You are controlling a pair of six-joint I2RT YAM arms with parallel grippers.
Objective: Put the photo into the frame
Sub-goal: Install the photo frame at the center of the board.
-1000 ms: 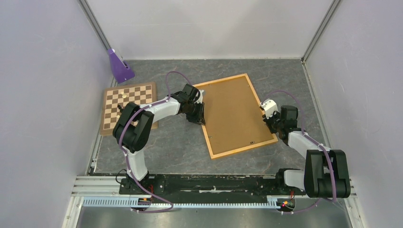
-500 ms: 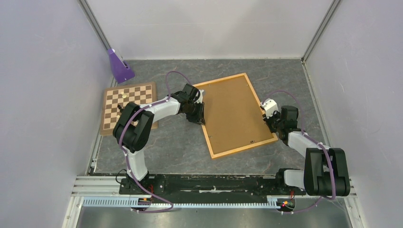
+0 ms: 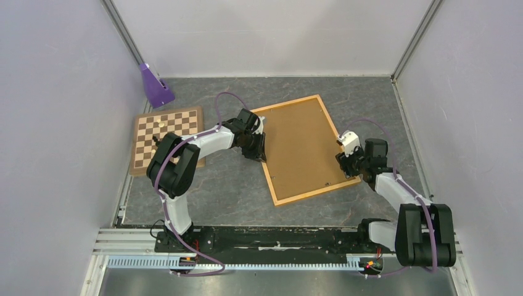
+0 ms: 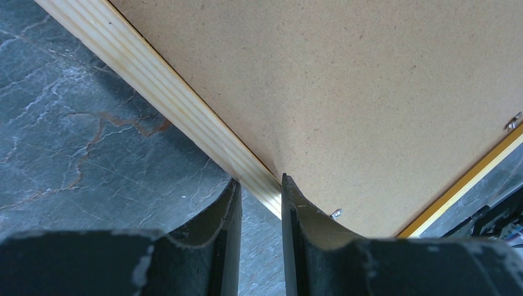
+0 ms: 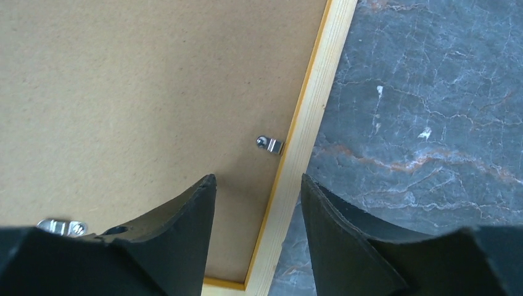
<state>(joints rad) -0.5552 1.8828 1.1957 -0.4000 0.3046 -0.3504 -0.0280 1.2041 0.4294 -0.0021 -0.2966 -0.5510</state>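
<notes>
The frame (image 3: 302, 148) lies face down and slanted on the grey table, brown fibreboard back up, its light orange rails around it. My left gripper (image 3: 261, 148) is shut on the frame's left rail (image 4: 185, 105), one finger on each side of the wood. My right gripper (image 3: 343, 161) stands open astride the right rail (image 5: 308, 123) close to the near right corner, with a gap on both sides of the wood. A small metal clip (image 5: 269, 144) sits just ahead of its fingers. The photo is not in view.
A brown-and-white chessboard (image 3: 166, 139) with a small pale piece (image 3: 161, 123) lies left of the frame, behind the left arm. A purple wedge-shaped object (image 3: 154, 86) stands at the back left corner. Walls close in the table on three sides.
My right gripper has opened off the right rail and slid a little nearer along it. The left gripper and the frame have stayed put.
</notes>
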